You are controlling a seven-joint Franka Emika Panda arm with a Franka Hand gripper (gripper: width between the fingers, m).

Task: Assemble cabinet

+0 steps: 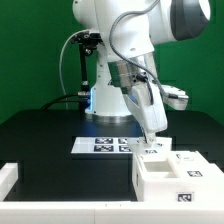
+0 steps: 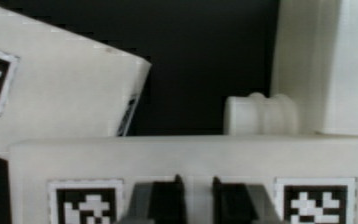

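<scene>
**One arm, one gripper, one cabinet, one marker board, several tags**

The exterior view shows one robot arm (image 1: 130, 40) carrying one gripper (image 1: 152, 133). On the one black table (image 1: 45, 135) lie one marker board (image 1: 90, 146), one cabinet (image 1: 160, 182) and one separate white piece (image 1: 7, 178) at the exterior view's left edge. At least two tags can be counted on the marker board, and others are partly hidden behind the cabinet. At least one tag (image 1: 193, 177) shows on the cabinet. The wrist view shows two dark fingers (image 2: 155, 205) and five tags. Two of these are on one white wall (image 2: 176, 160) and one, cut off by the frame, is on one tilted panel (image 2: 69, 80); the other two barely show. There is also one rounded white knob (image 2: 265, 108).
</scene>
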